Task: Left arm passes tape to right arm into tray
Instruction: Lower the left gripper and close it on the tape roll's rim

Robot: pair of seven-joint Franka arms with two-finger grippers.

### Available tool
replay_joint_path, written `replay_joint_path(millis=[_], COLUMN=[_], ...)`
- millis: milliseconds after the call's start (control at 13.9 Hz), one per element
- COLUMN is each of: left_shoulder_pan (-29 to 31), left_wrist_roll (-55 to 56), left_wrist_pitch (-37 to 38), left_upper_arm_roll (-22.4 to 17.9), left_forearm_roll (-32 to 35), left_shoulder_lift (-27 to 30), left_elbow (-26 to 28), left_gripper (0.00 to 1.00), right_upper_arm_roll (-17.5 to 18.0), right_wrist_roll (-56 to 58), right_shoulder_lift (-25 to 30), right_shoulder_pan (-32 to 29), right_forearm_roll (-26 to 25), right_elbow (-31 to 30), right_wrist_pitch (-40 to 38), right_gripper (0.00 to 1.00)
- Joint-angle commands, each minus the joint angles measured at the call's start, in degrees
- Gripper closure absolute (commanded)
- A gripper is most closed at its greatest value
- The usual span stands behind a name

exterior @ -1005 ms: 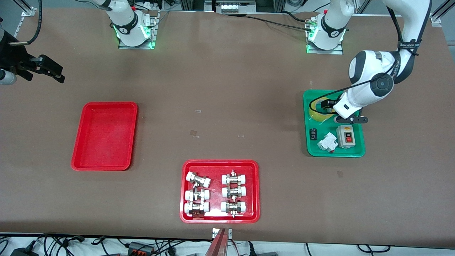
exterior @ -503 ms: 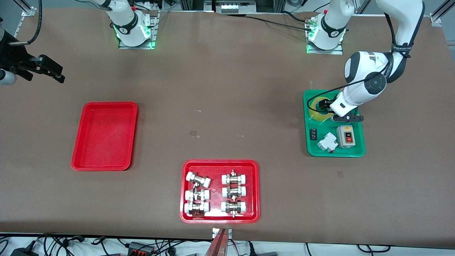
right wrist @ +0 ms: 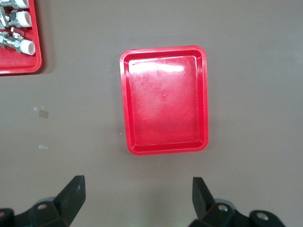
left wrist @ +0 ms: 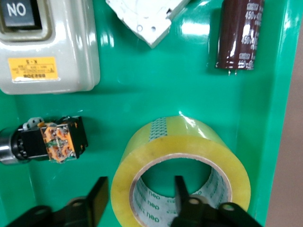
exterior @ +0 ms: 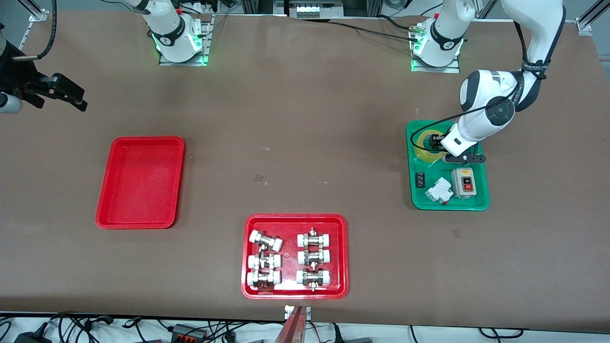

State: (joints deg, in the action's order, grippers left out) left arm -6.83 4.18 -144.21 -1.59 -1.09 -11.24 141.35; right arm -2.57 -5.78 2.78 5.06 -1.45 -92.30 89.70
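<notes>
L gripper is down in the green tray at the L arm's end of the table, fingers straddling the wall of the tape: 1 finger inside the core, the other outside the roll. A gap shows between the outer finger and the roll; firm pinch can't be confirmed. Tape lies flat on the tray floor (core facing up), beside a grey switch box, a brown capacitor and a white part. R gripper waits spread wide, high over the table near the empty red tray. Tray of fittings sits nearest the front camera.
</notes>
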Motion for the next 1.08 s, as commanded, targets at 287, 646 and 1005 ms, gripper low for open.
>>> replay_joint_path(millis=[287, 646, 1005], left_shoulder_pan=[0.42, 0.42, 0.24], left_wrist_roll=[-0.49, 0.29, -0.58], left_wrist_pitch=[-1.43, 4.27, 27.07], left_upper_arm_roll=[0.09, 0.09, 0.36], left_forearm_roll=[-0.14, -0.14, -0.06], left_shoulder_lift=[0.69, 4.55, 7.72], left_elbow=[1.74, -0.19, -15.79], left_gripper=[1.00, 0.99, 0.99], right_upper_arm_roll=[0.28, 0.28, 0.28], right_wrist_roll=[-0.11, -0.19, -0.28], right_shoulder_lift=[0.38, 0.29, 0.29], right_shoulder_pan=[0.04, 0.04, 0.04], right_forearm_roll=[-0.31, -0.40, -0.40], right_elbow=[0.45, 0.45, 0.45], right_wrist_pitch=[-0.23, -0.23, -0.23], right_gripper=[0.00, 0.00, 0.00])
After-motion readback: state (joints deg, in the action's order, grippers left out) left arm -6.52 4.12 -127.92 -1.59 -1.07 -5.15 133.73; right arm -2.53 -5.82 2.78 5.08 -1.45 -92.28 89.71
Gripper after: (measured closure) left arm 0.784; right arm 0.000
